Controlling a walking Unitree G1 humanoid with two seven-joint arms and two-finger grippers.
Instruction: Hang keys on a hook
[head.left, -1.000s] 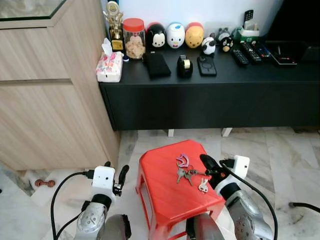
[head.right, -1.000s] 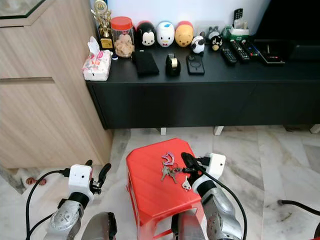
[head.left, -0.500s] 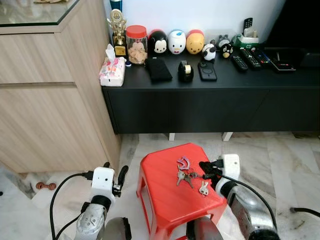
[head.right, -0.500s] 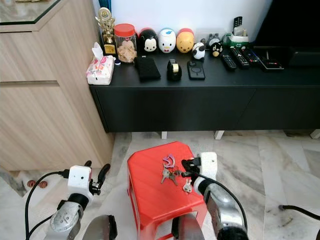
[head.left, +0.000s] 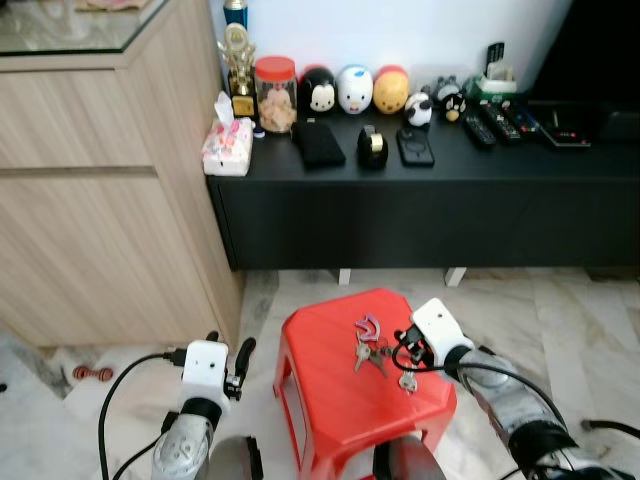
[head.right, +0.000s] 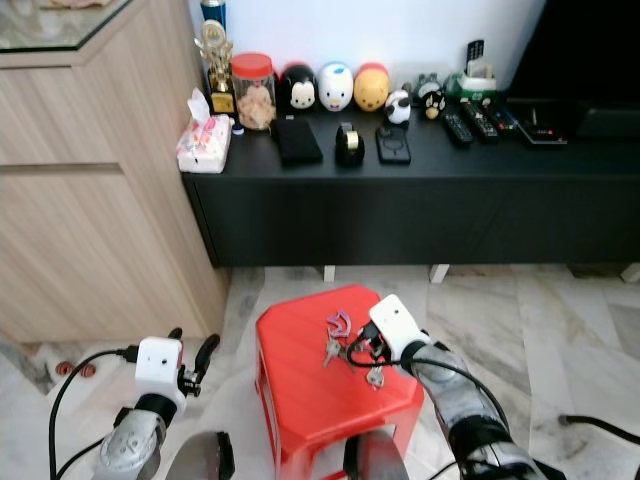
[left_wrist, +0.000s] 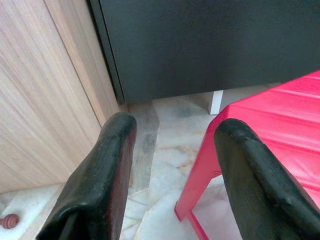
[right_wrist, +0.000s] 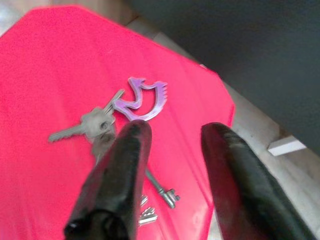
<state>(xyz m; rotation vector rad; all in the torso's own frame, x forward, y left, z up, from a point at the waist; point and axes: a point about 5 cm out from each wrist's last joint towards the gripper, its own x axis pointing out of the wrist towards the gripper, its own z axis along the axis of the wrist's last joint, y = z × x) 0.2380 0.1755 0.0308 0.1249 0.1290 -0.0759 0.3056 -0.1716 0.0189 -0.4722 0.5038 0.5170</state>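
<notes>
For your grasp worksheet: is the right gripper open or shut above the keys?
Open. The right gripper's two black fingers stand apart over the metal keys on the red plastic stool.

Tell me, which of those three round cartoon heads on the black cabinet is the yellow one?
The yellow head is the right-hand one of the row, beside the white and blue head; the black head sits at the left.

Red plastic stool (head.left: 340, 400) on marble floor (head.left: 580, 320), bunch of keys (head.left: 375, 350) on its top.
</notes>
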